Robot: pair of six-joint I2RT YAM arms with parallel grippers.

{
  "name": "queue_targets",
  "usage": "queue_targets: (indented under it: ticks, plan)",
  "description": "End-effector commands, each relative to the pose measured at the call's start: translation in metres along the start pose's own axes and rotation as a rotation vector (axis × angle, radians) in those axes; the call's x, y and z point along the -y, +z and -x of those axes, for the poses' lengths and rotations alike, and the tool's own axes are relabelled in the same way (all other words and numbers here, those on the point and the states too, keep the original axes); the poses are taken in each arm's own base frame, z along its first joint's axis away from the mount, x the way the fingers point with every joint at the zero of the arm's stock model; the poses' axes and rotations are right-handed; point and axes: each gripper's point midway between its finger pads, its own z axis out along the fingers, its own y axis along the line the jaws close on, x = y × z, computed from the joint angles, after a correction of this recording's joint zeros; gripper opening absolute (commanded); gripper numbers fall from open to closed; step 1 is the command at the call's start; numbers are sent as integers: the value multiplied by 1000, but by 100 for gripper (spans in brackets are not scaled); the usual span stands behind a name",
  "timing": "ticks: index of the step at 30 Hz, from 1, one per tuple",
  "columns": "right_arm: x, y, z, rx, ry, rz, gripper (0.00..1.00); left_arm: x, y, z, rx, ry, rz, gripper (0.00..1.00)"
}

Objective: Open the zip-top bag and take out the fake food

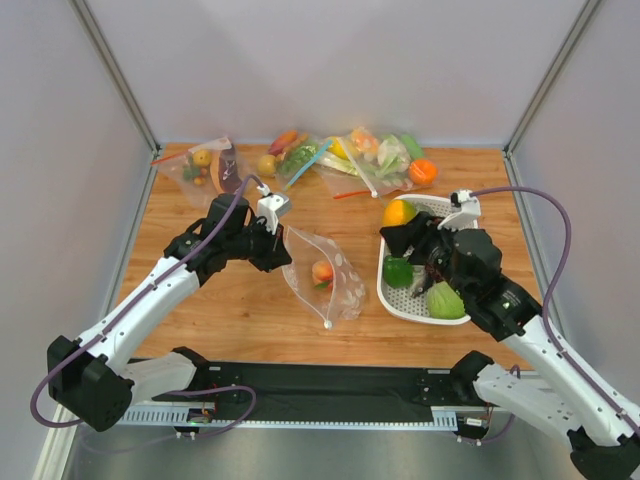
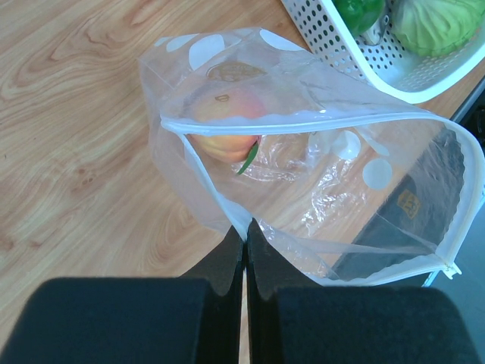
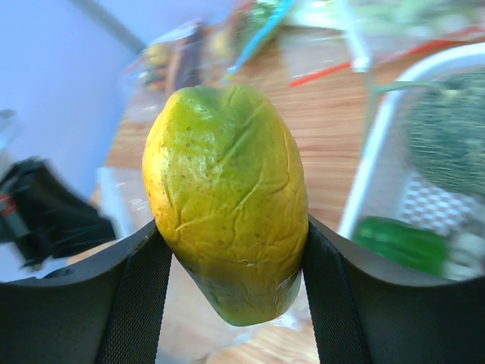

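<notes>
The polka-dot zip-top bag [image 1: 335, 285] lies open on the table between the arms. My left gripper [image 1: 277, 237] is shut on its rim [image 2: 246, 227], and the bag's mouth gapes in the left wrist view. The orange-red peach [image 1: 322, 271] lies inside the bag [image 2: 225, 125]. My right gripper [image 1: 402, 225] is shut on the small yellow fruit [image 3: 227, 189] and holds it over the left rim of the white basket [image 1: 384, 283]. The grey-green bumpy ball [image 3: 451, 133] lies in the basket; in the top view my right arm hides it.
The basket [image 2: 341, 53] also holds a glossy green pepper [image 1: 398, 272] and a pale green cabbage [image 1: 445, 300]. Several plain bags of fake food [image 1: 360, 155] lie along the back of the table, one at the back left [image 1: 205, 168]. Walls enclose three sides.
</notes>
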Motion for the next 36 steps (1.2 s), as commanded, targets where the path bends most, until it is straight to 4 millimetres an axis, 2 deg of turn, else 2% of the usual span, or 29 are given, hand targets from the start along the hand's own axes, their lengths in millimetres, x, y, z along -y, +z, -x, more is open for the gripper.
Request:
queue_targets:
  ticks: [1, 6, 10, 14, 20, 27, 36]
  plan:
    - [53, -9, 0, -13, -33, -178, 45, 4, -6, 15, 39, 31, -3, 0]
    - [88, -13, 8, -15, -35, -280, 45, 5, -7, 16, 42, 34, -5, 0]
    - [121, -9, 9, -49, -8, -390, 45, 6, -8, 16, 45, 34, -7, 0]
    - [142, -1, 9, -68, -15, -455, 45, 6, -9, 16, 47, 35, -5, 0]
    - [170, 10, 11, -97, -9, -522, 45, 7, -9, 17, 50, 40, -5, 0]
    - [192, 18, 20, -93, 9, -562, 45, 6, -10, 17, 52, 40, -1, 0]
    - [227, 38, 22, -136, -11, -635, 46, 6, -11, 17, 54, 45, 0, 0]
